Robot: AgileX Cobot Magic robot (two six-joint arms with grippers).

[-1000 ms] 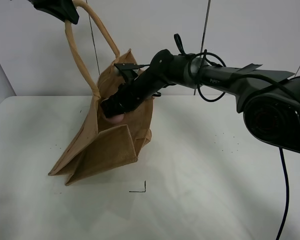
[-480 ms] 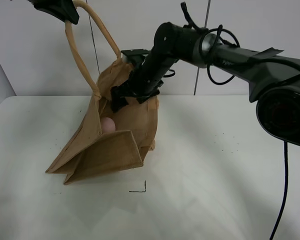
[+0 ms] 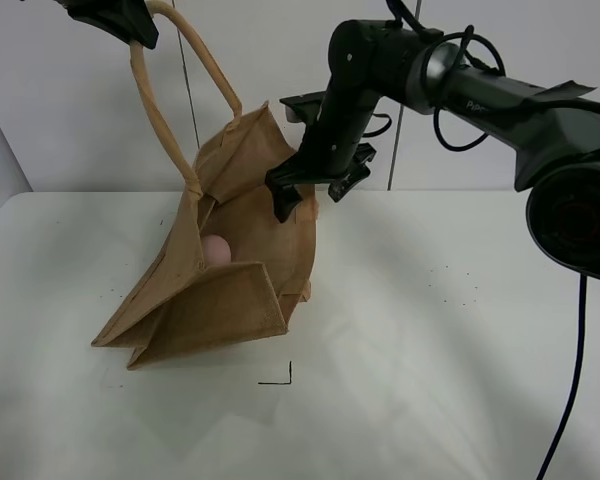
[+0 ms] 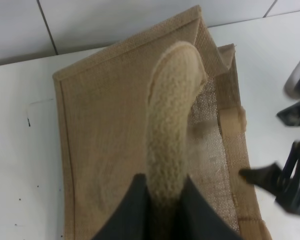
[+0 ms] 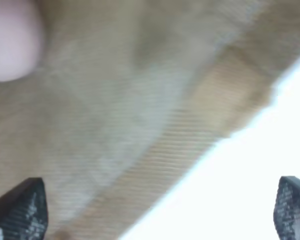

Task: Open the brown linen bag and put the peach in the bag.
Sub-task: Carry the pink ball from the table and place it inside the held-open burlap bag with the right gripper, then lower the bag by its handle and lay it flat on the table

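Exterior high: peach [image 3: 215, 250] lay inside brown linen bag [image 3: 230, 300]; right claw [image 3: 310, 195] gaped at its mouth, left claw [image 3: 132, 28] held handle [image 3: 158, 125]; retreat likely next.

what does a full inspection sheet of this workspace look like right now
surface: white table, bare apart from a black corner mark.
job's things: brown linen bag held open and tilted; peach lies inside it.
clutter: nothing seen.
grippers: left gripper shut on the bag's handle, holding it up; right gripper open, empty, by the bag's upper rim.
cables: black cable looped on the right arm; second cable hangs at the right edge.
surroundings: white panelled wall.
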